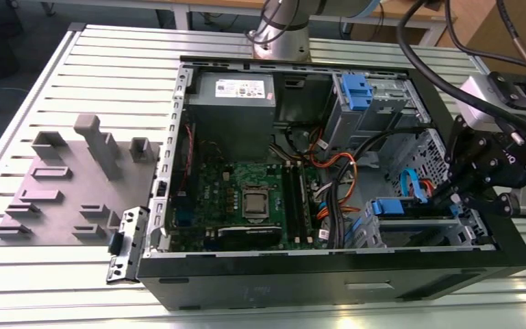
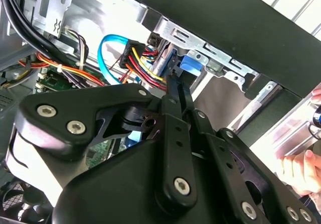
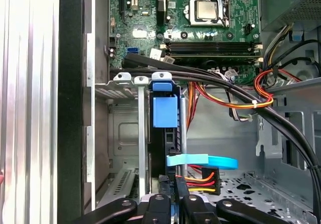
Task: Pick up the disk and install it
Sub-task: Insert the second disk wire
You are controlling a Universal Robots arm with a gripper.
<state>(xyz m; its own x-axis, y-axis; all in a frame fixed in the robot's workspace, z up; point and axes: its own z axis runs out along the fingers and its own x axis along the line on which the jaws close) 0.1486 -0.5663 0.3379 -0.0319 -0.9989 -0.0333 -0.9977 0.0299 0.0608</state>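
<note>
Reaching into the case's drive bay, the gripper (image 1: 464, 199) is at the disk's near end.

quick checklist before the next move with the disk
1. Disk in the bay: ok, it stands edge-on in the slot.
2. Disk fully seated: cannot tell.
3. Gripper lined up with the disk: ok, at its near end.
4. Hold on the disk: cannot tell.
5. Blue cable clear of the disk: not ok, it crosses the disk's edge.
6. Hand away from the case: not ok, it is right beside it.
</note>
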